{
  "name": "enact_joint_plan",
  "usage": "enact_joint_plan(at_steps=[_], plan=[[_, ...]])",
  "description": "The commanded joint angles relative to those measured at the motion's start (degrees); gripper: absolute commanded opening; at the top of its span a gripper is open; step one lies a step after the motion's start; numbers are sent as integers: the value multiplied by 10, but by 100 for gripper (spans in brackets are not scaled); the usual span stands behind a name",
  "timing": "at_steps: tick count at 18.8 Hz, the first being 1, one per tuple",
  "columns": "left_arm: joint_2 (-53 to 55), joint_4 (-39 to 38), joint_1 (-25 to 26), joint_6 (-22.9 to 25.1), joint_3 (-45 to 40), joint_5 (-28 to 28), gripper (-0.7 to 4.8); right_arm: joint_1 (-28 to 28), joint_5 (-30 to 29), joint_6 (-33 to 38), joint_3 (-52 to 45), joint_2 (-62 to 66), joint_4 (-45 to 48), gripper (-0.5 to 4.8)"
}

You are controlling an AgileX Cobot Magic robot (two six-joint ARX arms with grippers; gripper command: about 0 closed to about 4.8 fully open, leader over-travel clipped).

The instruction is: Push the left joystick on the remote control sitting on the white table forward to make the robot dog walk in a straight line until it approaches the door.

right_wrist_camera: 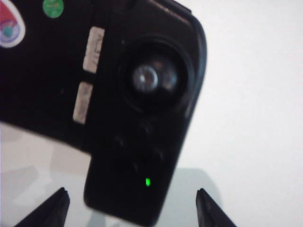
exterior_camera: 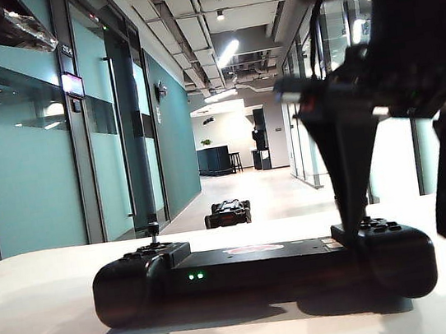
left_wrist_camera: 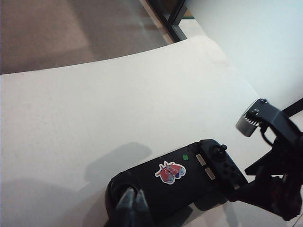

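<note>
Sitting lower centre on the white table (exterior_camera: 46, 325), the remote control (exterior_camera: 258, 266) shows two green lights. Left joystick (exterior_camera: 154, 229) stands upright on its left lobe. Robot dog (exterior_camera: 228, 213) is on the corridor floor behind, mid-frame. Left gripper (left_wrist_camera: 134, 204) is pinched narrow over one lobe. Right gripper (right_wrist_camera: 130, 208), frame right, is spread wide, straddling the right lobe.
</note>
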Motion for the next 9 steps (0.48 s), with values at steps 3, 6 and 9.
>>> enact_joint_plan(at_steps=[3,6,9], plan=[[-1,7,0,0,3,5,-6,1,4,3,3,30,23,368],[-1,7,0,0,3,14,-5,1,6,3,3,48,33,368],[-1,7,0,0,3,15,-6,1,6,3,3,61,35,368]])
